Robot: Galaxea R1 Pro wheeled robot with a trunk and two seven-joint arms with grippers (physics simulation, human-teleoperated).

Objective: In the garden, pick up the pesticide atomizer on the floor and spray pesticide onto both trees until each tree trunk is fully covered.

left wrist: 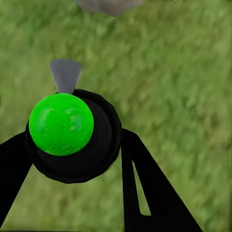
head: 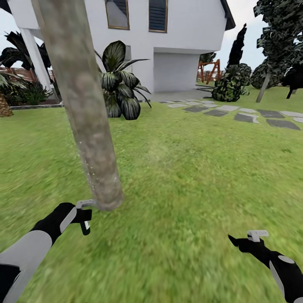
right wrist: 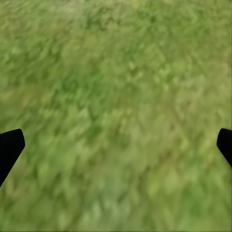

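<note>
A mottled grey-brown tree trunk [head: 80, 105] leans across the left of the head view, its base [head: 107, 198] in the grass, with tiny white specks low on its left side. My left gripper [head: 84, 219] is shut on the pesticide atomizer [head: 86, 223], held right beside the trunk base. In the left wrist view the black bottle with its green spot [left wrist: 61, 123] sits between the fingers [left wrist: 145, 183], its grey nozzle [left wrist: 65, 75] pointing at the trunk [left wrist: 108, 4]. My right gripper [head: 235, 242] hangs open over bare grass [right wrist: 116, 96]. A second tree [head: 264, 86] stands far right.
A broad-leaved bush [head: 120, 84] stands behind the near trunk, before the white house [head: 176, 42]. Grey stepping stones [head: 244, 113] cross the lawn at the right. Dark shrubs [head: 229, 84] and a palm [head: 5, 101] edge the grass. Open lawn lies ahead and right.
</note>
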